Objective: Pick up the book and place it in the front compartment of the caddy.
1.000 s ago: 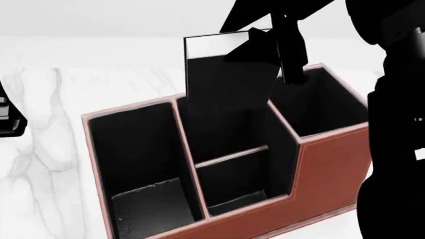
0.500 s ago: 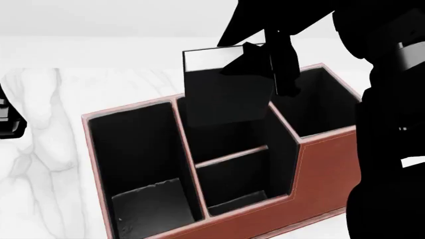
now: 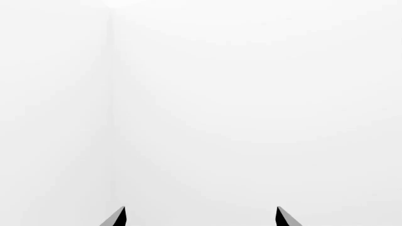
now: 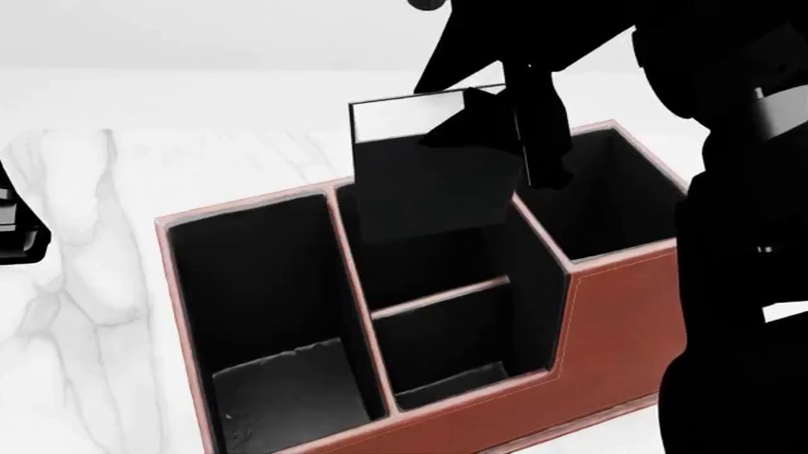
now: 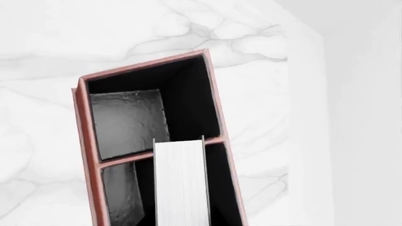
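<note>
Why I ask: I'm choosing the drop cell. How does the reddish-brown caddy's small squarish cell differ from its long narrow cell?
The long narrow cell runs the reddish-brown caddy's full depth; the small squarish cell takes only its near part. The small cell's far wall is a pink-edged divider; the long cell's walls stand no taller. Both are black-lined and empty.

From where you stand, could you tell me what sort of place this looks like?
Probably a simulated desk or counter: a white marble-veined tabletop carries a reddish-brown caddy, the sort that holds desk items, and the right hand holds a black book above it. The plain white surroundings give nothing more.
</note>
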